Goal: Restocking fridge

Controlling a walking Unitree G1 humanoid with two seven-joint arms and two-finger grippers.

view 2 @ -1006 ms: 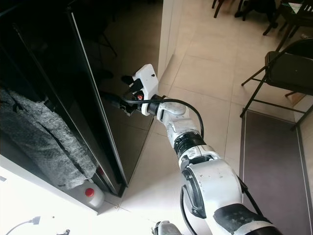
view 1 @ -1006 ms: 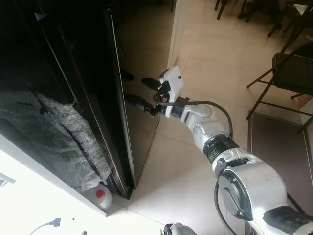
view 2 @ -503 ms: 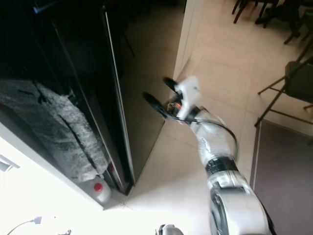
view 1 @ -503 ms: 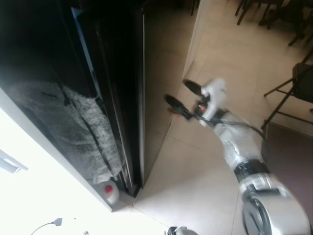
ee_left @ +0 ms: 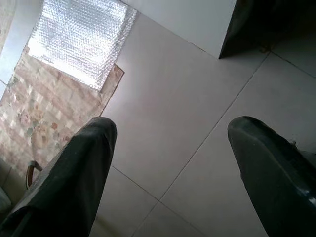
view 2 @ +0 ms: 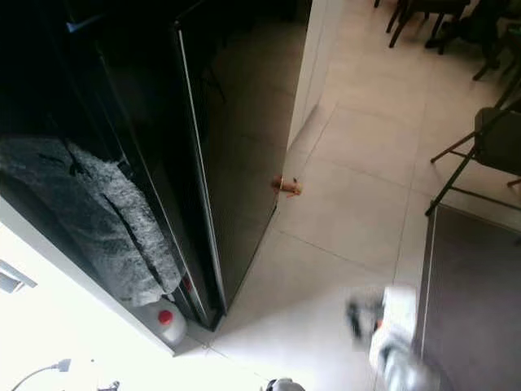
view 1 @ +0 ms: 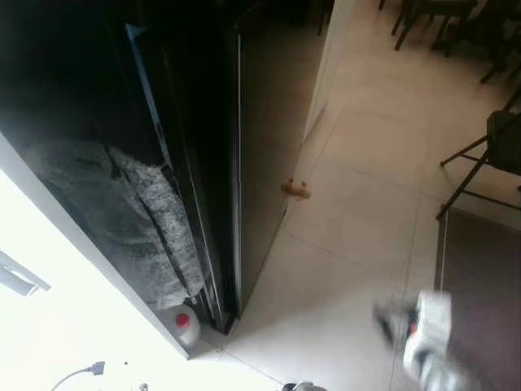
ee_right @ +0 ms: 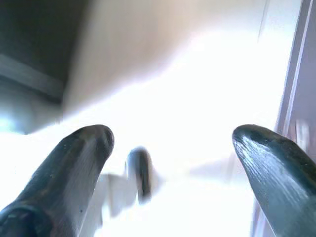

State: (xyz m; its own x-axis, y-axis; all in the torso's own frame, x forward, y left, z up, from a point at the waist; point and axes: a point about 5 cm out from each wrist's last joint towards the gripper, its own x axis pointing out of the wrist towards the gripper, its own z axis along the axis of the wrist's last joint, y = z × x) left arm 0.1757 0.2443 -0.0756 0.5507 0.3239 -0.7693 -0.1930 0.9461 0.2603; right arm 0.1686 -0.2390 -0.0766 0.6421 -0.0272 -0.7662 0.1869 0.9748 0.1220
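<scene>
The right pincer [view 2: 383, 326] is seen low at about 5 o'clock in the head views, badly blurred over the tiled floor [view 2: 358, 204]; in its wrist view the two black fingers [ee_right: 74, 163] are spread wide with nothing between them. The left pincer [ee_left: 173, 163] is likewise held open and empty above pale floor tiles, with a sheet of bubble wrap [ee_left: 81, 42] and a patterned rug [ee_left: 44, 118] beyond it.

A small tan doorstop [view 2: 286, 186] is fixed on the floor near the centre, just beside the edge of the door [view 2: 244, 163]. A folding chair [view 2: 480, 155] stands at 3 o'clock beside a dark mat [view 2: 468, 285].

The fridge [view 1: 187, 163] is placed at 9 to 12 o'clock, tall, black and glossy. A grey mottled cloth [view 1: 130, 220] is draped at 9 o'clock, with a red-capped bottle [view 1: 186, 326] on the floor at 7 o'clock.

The fridge's interior is lost in darkness.
</scene>
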